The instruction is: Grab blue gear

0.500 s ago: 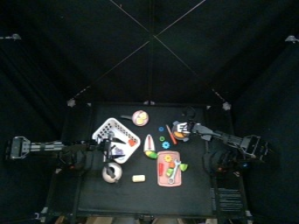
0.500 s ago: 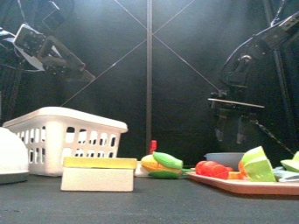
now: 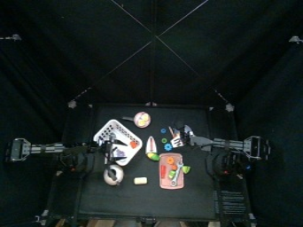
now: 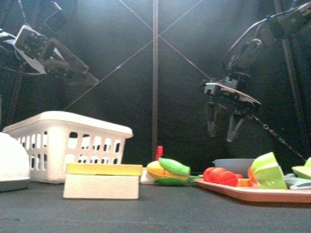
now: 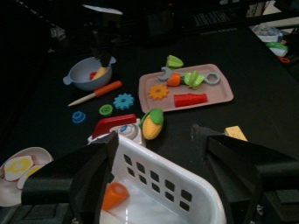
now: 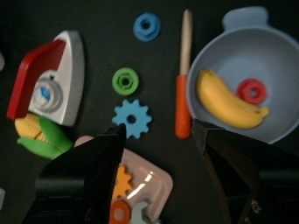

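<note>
The blue gear (image 6: 132,116), a small toothed light-blue piece, lies flat on the black table beside a green ring (image 6: 125,81). It also shows in the left wrist view (image 5: 124,101). My right gripper (image 6: 163,188) is open and empty and hangs well above the table, over the gear's area. In the front view the right gripper (image 4: 226,135) points down at a slant, and the gear is hidden behind nearer things. My left gripper (image 5: 163,188) is open and empty above the white basket (image 5: 176,184), resting at the left.
A darker blue ring (image 6: 147,26), an orange stick (image 6: 183,87) and a grey bowl (image 6: 222,35) holding a banana lie near the gear. A red-and-white toy (image 6: 47,83) and corn (image 6: 30,131) lie on its other side. The pink board (image 4: 255,189) and a yellow sponge (image 4: 104,177) stand at the front.
My right gripper has moved leftward toward the table's middle. The left arm has not moved.
</note>
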Controlling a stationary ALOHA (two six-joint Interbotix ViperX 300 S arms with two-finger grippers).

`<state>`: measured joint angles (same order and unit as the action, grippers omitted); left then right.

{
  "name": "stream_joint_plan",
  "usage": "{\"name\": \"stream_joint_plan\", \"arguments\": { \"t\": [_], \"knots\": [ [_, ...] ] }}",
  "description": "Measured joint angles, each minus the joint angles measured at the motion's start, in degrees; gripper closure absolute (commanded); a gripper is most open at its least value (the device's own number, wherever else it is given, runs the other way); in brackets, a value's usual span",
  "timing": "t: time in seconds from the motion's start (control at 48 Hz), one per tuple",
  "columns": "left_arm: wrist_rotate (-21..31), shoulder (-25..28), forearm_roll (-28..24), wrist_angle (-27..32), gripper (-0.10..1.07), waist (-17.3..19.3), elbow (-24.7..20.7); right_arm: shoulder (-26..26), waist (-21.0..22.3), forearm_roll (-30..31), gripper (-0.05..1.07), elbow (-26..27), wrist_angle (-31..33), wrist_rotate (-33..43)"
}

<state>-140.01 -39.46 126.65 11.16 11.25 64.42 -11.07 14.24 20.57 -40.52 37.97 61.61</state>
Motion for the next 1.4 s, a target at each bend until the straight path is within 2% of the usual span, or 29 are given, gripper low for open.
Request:
{"name": "stream_joint_plan", "arguments": {
  "t": [0.458, 0.708, 1.062, 1.396],
  "knots": [
    [0.0, 0.0, -0.4, 0.0, -0.02, 0.1, 0.4, 12.7, -2.9, 0.9, 0.06, 5.7, -0.2, 0.0],
    [0.1, 0.1, -0.4, 0.0, -0.02, 0.0, 0.3, 15.1, -2.5, 1.0, 0.01, 6.4, 0.1, 0.0],
    [0.0, 0.1, -0.4, 0.0, -0.02, 0.0, 0.3, 18.2, -2.2, 0.9, 0.01, 6.9, -3.3, 0.0],
    [0.1, 0.0, -0.4, 0.0, -0.02, 0.1, 0.4, 20.3, -1.8, 0.6, 0.01, 6.9, -3.9, 0.0]
  ]
}}
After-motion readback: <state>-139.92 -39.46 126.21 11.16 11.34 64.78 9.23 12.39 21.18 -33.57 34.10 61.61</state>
